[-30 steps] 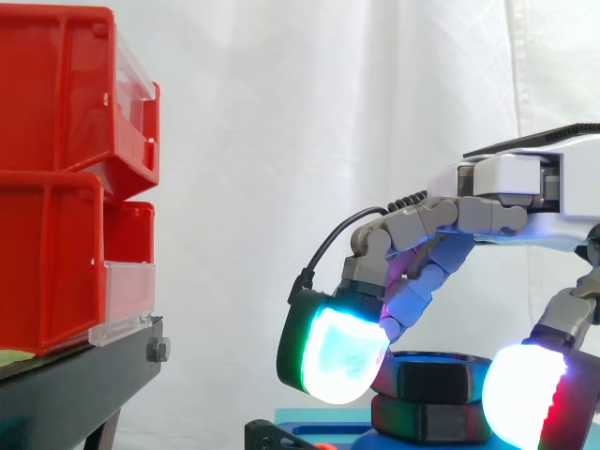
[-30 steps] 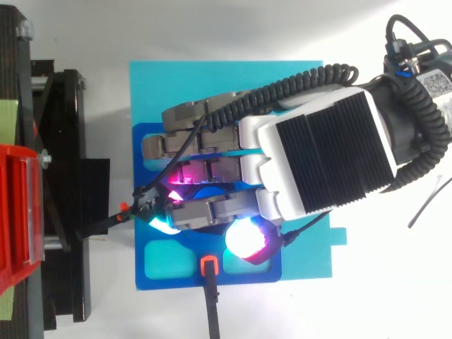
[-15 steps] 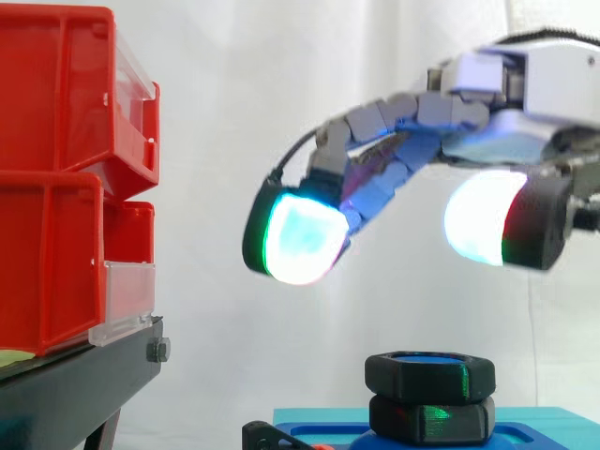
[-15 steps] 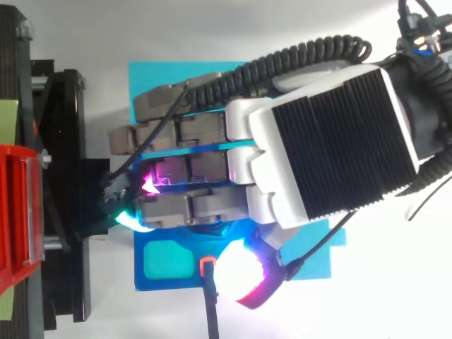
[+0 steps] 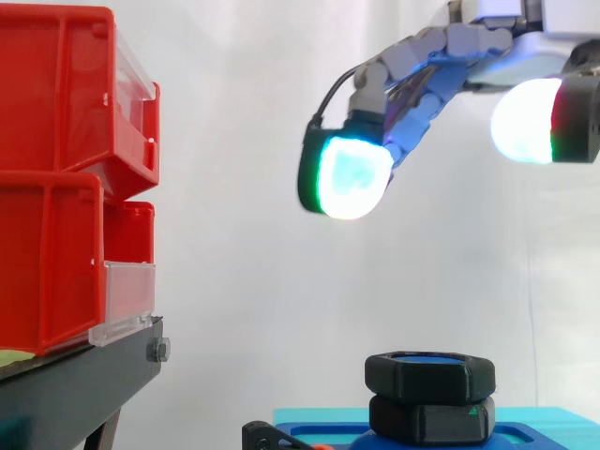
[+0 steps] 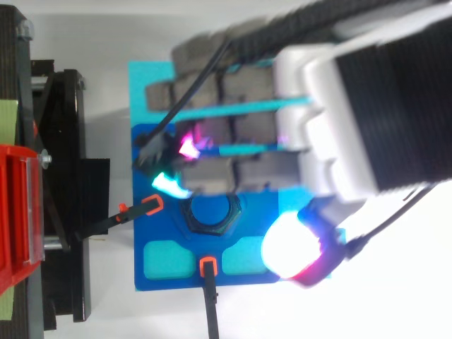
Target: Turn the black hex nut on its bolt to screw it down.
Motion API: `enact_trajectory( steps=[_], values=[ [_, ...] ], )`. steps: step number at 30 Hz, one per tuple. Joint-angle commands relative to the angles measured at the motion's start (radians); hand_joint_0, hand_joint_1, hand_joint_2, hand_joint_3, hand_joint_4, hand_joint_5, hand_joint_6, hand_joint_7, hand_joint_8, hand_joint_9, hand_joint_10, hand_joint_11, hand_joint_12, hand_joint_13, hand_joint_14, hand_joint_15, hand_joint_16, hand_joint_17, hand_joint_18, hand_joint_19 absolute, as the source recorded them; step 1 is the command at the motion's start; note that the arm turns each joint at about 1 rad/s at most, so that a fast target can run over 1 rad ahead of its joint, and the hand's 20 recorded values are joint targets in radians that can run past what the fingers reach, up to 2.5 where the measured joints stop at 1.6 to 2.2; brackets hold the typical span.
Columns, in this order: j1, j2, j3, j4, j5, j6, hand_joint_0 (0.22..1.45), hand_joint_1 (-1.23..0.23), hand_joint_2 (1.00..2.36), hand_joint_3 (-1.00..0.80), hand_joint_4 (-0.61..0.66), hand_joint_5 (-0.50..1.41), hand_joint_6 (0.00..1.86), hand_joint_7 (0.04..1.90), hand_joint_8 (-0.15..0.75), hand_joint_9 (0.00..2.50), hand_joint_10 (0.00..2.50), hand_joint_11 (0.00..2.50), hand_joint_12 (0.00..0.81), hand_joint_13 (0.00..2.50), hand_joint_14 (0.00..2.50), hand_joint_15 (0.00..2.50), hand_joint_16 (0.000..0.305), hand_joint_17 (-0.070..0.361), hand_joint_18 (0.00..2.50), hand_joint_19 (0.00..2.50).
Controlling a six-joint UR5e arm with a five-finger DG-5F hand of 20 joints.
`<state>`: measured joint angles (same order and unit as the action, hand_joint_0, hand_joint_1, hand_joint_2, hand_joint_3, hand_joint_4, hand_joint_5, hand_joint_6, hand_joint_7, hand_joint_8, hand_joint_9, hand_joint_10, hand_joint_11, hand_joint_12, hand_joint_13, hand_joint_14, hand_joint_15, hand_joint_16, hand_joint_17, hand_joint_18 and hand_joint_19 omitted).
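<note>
Blue base (image 6: 162,282): hex nut (image 5: 429,374) far below robot hand (image 5: 427,54).

Hand (image 5: 469,42) hangs high at the right in the side view, palm down, coming in from the right edge. Fingers (image 5: 349,178) reach left and droop in a loose curve, the foremost pad glowing cyan-green. Thumb (image 5: 530,120) sits apart to the right, pad white with a red-green rim. Wide gap between them, nothing held. From above, back of hand (image 6: 318,127) faces up, fingers lie side by side pointing left, thumb (image 6: 289,247) on the near side.
</note>
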<state>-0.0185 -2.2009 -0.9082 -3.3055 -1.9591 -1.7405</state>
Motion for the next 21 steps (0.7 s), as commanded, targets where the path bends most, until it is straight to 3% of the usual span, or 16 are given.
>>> enact_trajectory(
  steps=[1,4,8,9,15,21],
  values=[
    [-0.015,0.046,-0.004,-0.241,0.060,-0.063,0.49,-0.27,1.00,-0.50,0.22,-0.13,0.50,0.82,0.260,0.79,0.00,0.14,0.323,0.53,0.00,0.10,0.044,0.100,0.52,0.36],
    [-0.034,0.081,-0.038,-0.256,0.060,-0.067,0.49,-0.27,1.00,-0.50,0.22,-0.13,0.50,0.82,0.261,0.80,0.00,0.14,0.321,0.54,0.00,0.11,0.044,0.099,0.52,0.36],
    [-0.044,0.099,-0.074,-0.250,0.055,-0.067,0.50,-0.27,1.00,-0.50,0.22,-0.13,0.50,0.82,0.260,0.80,0.00,0.14,0.320,0.54,0.00,0.11,0.044,0.098,0.52,0.36],
    [-0.055,0.107,-0.109,-0.249,0.039,-0.067,0.50,-0.27,1.00,-0.50,0.22,-0.13,0.50,0.82,0.258,0.80,0.01,0.13,0.319,0.54,0.00,0.10,0.044,0.098,0.52,0.36],
    [-0.078,0.107,-0.123,-0.250,-0.012,-0.076,0.50,-0.27,1.00,-0.50,0.22,-0.13,0.50,0.82,0.257,0.80,0.00,0.14,0.318,0.53,0.00,0.08,0.043,0.097,0.53,0.36],
    [-0.095,0.138,-0.124,-0.282,-0.018,-0.097,0.51,-0.29,1.00,-0.50,0.22,-0.13,0.50,0.82,0.257,0.80,0.00,0.13,0.317,0.52,0.00,0.08,0.042,0.095,0.53,0.36]
  ],
)
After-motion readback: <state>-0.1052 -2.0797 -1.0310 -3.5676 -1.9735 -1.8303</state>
